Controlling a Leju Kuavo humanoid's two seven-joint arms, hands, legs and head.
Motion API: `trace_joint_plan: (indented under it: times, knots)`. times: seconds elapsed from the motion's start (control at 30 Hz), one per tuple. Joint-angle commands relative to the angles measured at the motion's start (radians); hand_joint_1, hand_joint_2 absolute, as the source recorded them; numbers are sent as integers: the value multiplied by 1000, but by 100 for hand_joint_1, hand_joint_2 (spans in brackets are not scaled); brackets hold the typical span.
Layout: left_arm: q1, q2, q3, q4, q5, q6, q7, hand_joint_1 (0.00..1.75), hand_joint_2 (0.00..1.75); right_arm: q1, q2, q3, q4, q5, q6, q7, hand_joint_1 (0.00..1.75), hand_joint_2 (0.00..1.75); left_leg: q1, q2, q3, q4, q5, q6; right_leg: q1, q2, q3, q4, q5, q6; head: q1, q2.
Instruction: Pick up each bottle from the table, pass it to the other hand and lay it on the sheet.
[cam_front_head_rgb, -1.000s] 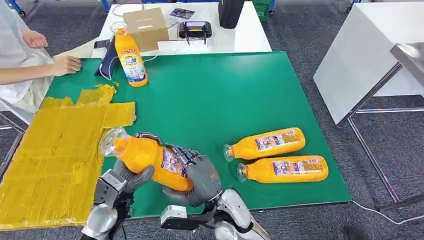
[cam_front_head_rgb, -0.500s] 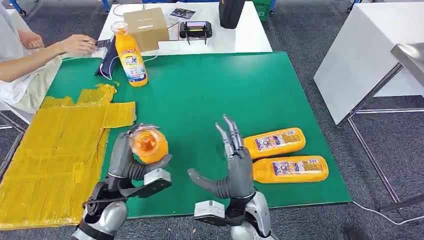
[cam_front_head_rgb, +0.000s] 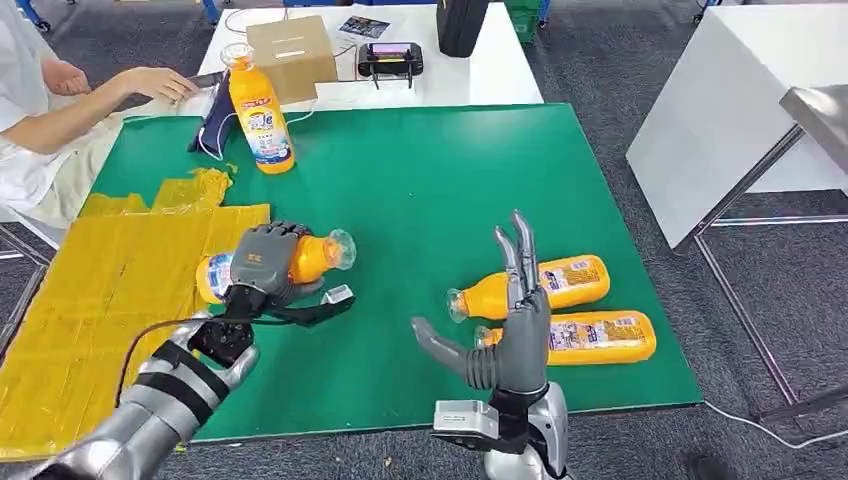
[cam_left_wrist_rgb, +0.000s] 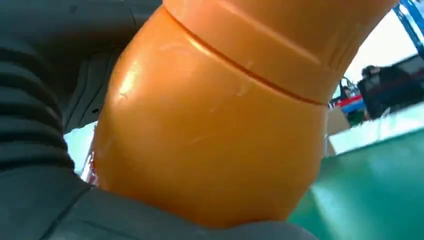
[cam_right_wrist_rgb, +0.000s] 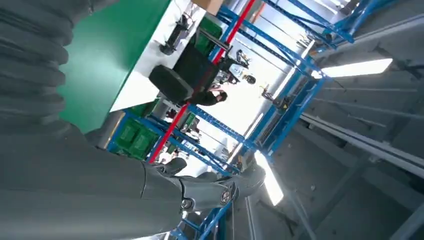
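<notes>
The green table (cam_front_head_rgb: 430, 170) spreads out before me, its left part covered by the crinkled yellow sheet (cam_front_head_rgb: 110, 300), whose near corner is cut off by the picture's edge. My left hand (cam_front_head_rgb: 262, 262) grips an orange bottle (cam_front_head_rgb: 305, 258) from above, holding it on its side right at the sheet's edge — cap end pointing over the green, base toward the yellow; my fingers hide most of its label. From my left wrist, that bottle's orange body (cam_left_wrist_rgb: 210, 130) is too close to show more. My right hand (cam_front_head_rgb: 515, 325) stands upright, fingers spread, holding nothing, and partly covers two more bottles (cam_front_head_rgb: 560, 285) lying side by side. Another bottle (cam_front_head_rgb: 258, 115) stands upright at the table's far-left corner. A person's hand (cam_front_head_rgb: 160, 84) rests beyond it.
</notes>
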Motion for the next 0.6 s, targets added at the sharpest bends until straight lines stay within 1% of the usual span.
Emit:
trace_joint_plan:
  times: [0.03, 0.07, 0.1, 0.13, 0.17, 0.2, 0.23, 0.27, 0.3, 0.4, 0.47, 0.5, 0.53, 0.57, 0.6]
  knots:
    - [-164, 38, -193, 262, -3, -50, 47, 175, 175, -25, -17, -18, 2, -8, 4, -5, 0, 175, 2, -4, 5, 1, -3, -1, 0, 6, 6, 0, -3, -2, 0, 0]
    - [-187, 46, -197, 299, -3, -83, 54, 175, 175, -28, -17, -17, 5, -12, 5, -6, 0, 175, 1, -3, 3, 0, -1, -1, 0, 3, 3, 0, -2, -1, 0, 0]
    - [-205, 48, -196, 337, -3, -82, 47, 175, 175, -29, -16, -17, 9, -15, 5, -7, 0, 175, 2, -4, 5, 1, -3, -1, 1, 5, 5, 0, -3, -2, 0, 0]
    - [-227, 46, -188, 397, -3, -95, 41, 175, 175, -33, -16, -15, 14, -21, 7, -9, 0, 175, 2, -3, 2, 0, -1, -1, 1, 4, 3, 0, -2, -1, 0, 0]
    - [-247, 48, -179, 454, -3, -90, 23, 175, 175, -38, -17, -12, 23, -27, 11, -11, 0, 175, 2, -3, 4, 1, -3, -1, 1, 6, 5, 1, -3, -2, 0, 0]
    - [-254, 48, -169, 492, -3, -82, 9, 175, 175, -42, -18, -10, 29, -34, 11, -14, 0, 175, 2, -2, 2, 1, -2, -1, 1, 5, 2, 0, -1, -2, 0, 0]
    - [-259, 45, -152, 537, -3, -111, -15, 175, 175, -48, -20, -6, 36, -45, 16, -18, 0, 175, 2, -2, 3, 2, -3, -2, 1, 8, 4, 1, -2, -2, 0, 0]
    - [-252, 45, -129, 567, -2, -113, -34, 175, 175, -55, -20, -2, 45, -52, 17, -23, 0, 175, 2, 0, 2, 0, -1, -1, 1, 6, 2, 0, -1, -2, 0, 0]
    - [-247, 46, -125, 581, -3, -110, -38, 175, 175, -58, -21, -1, 49, -54, 16, -24, 0, 175, 2, 0, 4, 0, -2, -2, 1, 9, 3, 0, -1, -2, 0, 0]
    - [-225, 36, -81, 621, 20, -124, -40, 175, 175, -66, -28, 6, 61, -57, 17, -22, 0, 175, 2, -1, 4, -1, -1, -1, 0, 7, 4, -1, -1, -2, 0, 0]
    - [-212, 34, -44, 628, 32, -146, -54, 175, 175, -69, -29, 7, 66, -63, 16, -24, 0, 175, 3, -2, 7, 0, -4, -2, 1, 9, 7, 0, -3, -2, 0, 0]
    - [-208, 35, -33, 631, 37, -148, -57, 175, 175, -71, -30, 7, 68, -66, 17, -25, 0, 175, 2, -1, 4, 0, -2, -1, 1, 7, 4, 0, -2, -1, 0, 0]
    - [-206, 36, -32, 631, 37, -145, -58, 175, 175, -71, -30, 7, 68, -67, 17, -25, 0, 175, 3, -3, 6, 0, -4, -1, 1, 8, 7, -1, -3, -2, 0, 0]
    - [-206, 36, -32, 631, 37, -145, -58, 175, 175, -71, -30, 7, 68, -67, 17, -25, 0, 175, 1, -2, 5, -1, -2, -1, 0, 7, 5, -1, -2, -1, 0, 0]
    - [-206, 36, -32, 631, 37, -145, -58, 175, 175, -71, -30, 7, 68, -67, 17, -25, 0, 175, 2, -3, 7, 0, -3, -1, 0, 7, 8, -1, -4, -2, 1, 0]
